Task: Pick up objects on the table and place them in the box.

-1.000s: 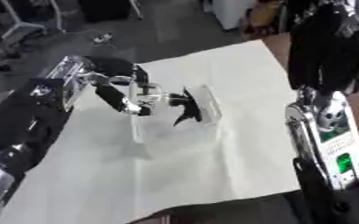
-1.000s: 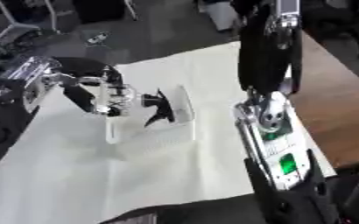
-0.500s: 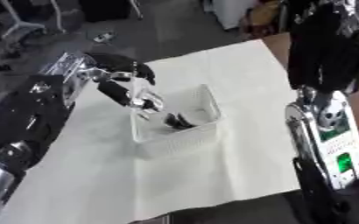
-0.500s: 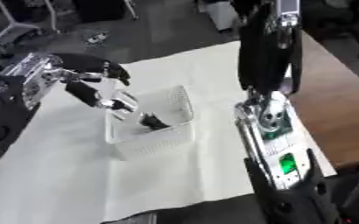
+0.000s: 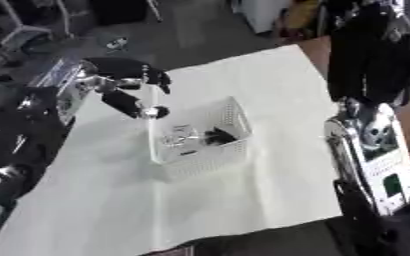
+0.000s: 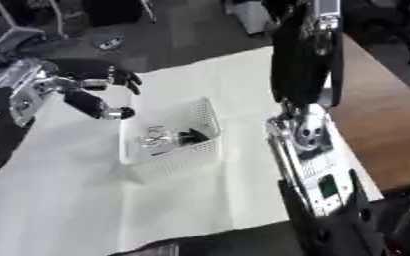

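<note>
A white lattice box (image 5: pixel 201 159) stands in the middle of the white cloth. Inside it lies a clear spray bottle with a black trigger head. My left hand (image 5: pixel 119 101) hovers just beyond the box's far left corner, its fingers spread and the thumb pointing toward the box, holding nothing. My right arm stands upright along the right side. Its dark hand (image 6: pixel 331 225) shows at the upper right, well away from the box, too dim to read.
The white cloth (image 5: pixel 243 200) covers most of the table, and bare brown wood (image 6: pixel 383 115) shows at its right. Beyond the far edge are dark floor and chair legs. No loose object shows on the cloth around the box.
A second ago my left hand held the spray bottle over the box. It let go of it into the box and has drawn back to the upper left, fingers spread.
</note>
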Robot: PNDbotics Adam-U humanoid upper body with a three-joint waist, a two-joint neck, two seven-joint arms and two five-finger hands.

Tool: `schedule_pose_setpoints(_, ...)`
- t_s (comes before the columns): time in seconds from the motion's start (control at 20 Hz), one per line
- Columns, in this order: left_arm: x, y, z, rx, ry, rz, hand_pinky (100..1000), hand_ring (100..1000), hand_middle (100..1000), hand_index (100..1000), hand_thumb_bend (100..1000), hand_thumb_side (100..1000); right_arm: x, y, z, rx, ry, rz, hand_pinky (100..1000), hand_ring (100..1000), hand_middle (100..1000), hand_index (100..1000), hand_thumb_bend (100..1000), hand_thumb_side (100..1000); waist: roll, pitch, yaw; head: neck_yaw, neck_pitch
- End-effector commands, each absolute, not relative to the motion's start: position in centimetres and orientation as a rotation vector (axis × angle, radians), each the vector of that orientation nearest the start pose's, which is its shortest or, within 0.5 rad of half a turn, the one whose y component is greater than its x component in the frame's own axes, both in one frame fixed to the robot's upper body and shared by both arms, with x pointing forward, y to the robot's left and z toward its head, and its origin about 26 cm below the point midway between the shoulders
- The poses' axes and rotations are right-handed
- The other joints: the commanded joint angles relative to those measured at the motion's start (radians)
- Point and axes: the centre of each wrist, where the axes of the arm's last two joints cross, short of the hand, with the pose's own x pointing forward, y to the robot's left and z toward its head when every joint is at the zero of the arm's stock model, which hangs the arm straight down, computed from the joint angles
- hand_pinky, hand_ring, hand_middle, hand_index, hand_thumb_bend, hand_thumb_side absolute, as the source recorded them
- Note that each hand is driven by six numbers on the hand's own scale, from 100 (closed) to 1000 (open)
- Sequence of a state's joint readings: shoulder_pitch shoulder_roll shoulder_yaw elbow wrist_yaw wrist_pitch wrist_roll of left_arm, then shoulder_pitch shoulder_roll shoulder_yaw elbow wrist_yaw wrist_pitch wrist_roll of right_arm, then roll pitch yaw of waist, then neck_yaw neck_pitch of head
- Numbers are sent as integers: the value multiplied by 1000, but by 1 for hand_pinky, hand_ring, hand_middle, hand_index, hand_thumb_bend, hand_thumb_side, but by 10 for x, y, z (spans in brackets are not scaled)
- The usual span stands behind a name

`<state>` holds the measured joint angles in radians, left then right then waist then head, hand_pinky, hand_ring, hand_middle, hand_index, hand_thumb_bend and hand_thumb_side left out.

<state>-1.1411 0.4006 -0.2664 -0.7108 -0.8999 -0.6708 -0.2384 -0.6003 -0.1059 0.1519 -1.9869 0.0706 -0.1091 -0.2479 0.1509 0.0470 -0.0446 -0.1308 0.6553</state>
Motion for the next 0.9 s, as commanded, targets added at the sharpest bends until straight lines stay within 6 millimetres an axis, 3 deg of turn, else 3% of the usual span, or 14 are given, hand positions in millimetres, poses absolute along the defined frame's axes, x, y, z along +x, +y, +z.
schedule_pose_setpoints(0.05,501,263,242,-1085,2494,2326,690,644,664,731,167,1000,305,-154,272,-148,3570,-133,540,585,659,825,271,1000,-6,-15,6,-16,-3)
schedule_pose_setpoints(0.3,489,292,225,-1132,2820,2043,447,471,511,611,151,998,306,-156,272,-133,3573,-138,538,585,658,825,276,1000,-8,-13,13,-23,-8)
schedule_pose_setpoints(0.45,474,297,214,-1084,3076,1754,337,390,441,553,145,961,306,-157,272,-125,3572,-138,537,584,658,825,279,1000,-10,-10,15,-31,-8)
schedule_pose_setpoints(0.65,444,281,198,-888,3409,1300,266,337,390,532,155,950,306,-158,272,-112,3574,-140,535,584,658,825,287,1000,-17,-7,22,-38,-1)
schedule_pose_setpoints(0.9,394,249,180,-609,3704,683,248,313,365,526,176,986,307,-161,272,-88,3580,-137,531,583,659,826,303,1000,-33,-8,42,-37,4)
